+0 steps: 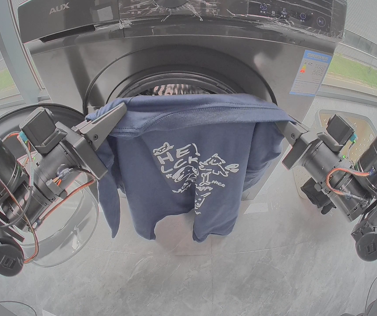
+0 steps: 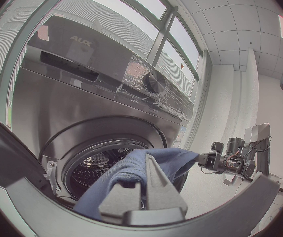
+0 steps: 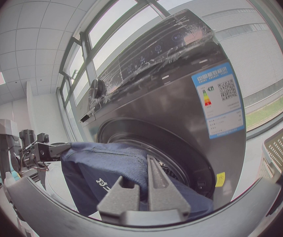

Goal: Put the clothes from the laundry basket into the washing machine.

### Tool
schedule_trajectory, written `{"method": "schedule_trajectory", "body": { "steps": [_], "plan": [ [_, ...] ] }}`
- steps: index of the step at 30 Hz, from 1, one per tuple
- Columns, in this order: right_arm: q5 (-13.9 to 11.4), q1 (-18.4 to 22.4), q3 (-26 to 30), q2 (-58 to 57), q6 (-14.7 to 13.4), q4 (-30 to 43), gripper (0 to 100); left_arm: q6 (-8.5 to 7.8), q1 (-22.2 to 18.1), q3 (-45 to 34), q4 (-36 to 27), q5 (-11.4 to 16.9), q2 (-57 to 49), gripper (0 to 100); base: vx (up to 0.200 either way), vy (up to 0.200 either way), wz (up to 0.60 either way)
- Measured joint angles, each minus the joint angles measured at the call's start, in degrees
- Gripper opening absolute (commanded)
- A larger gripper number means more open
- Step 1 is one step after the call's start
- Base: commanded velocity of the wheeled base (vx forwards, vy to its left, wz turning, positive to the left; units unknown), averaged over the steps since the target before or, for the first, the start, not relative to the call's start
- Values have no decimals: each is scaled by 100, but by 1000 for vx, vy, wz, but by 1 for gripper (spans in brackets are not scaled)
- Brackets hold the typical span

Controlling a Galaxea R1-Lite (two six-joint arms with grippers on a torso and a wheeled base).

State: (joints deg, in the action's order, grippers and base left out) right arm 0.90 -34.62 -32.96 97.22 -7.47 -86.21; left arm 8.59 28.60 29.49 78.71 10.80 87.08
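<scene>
From the head view, the shirt [image 1: 188, 154] hangs spread in front of the washer [image 1: 241, 66], white print outward. Its top hem crosses the upper part of the drum mouth [image 1: 175, 86]. The left gripper [image 1: 114, 113], at 9 o'clock of the shirt, is pinched tight on one top corner. The right gripper [image 1: 285, 126], at 3 o'clock, clamps the other. The open door [image 1: 65, 224] lies at 8 o'clock and the basket [image 1: 324, 115] at 3 o'clock, behind the right arm.

In the left wrist view, the left gripper [image 2: 143, 178] has its fingers closed on bunched shirt [image 2: 128, 168] just before the drum mouth [image 2: 95, 165]. The right gripper [image 2: 199, 158] holds the far end.

In the right wrist view, the right gripper [image 3: 143, 181] nips the shirt [image 3: 115, 162] before the washer [image 3: 168, 109]. The left gripper [image 3: 62, 147] holds the far corner. The basket [image 3: 280, 152] stands beside the washer.
</scene>
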Motion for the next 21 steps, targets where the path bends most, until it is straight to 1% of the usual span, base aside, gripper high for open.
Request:
{"method": "schedule_trajectory", "body": {
  "steps": [3,7,12,13,17,21],
  "plan": [
    [-1,-74,204,7,-5,49,0,-17,111,46,13,-21,73,0,0,0,0],
    [-4,-284,406,157,-46,22,0,-28,285,83,39,-35,189,0,0,0,0],
    [-33,-443,450,619,-60,-50,0,-48,456,96,60,-44,346,0,0,0,0],
    [-35,-462,436,694,-62,-66,100,-48,483,99,61,-46,363,0,0,0,0],
    [-57,-689,402,1047,-62,-91,100,-52,635,116,66,-104,438,0,0,0,0],
    [-72,-897,538,1329,-46,-57,100,-55,718,157,71,-144,471,0,0,0,0]
  ]
}}
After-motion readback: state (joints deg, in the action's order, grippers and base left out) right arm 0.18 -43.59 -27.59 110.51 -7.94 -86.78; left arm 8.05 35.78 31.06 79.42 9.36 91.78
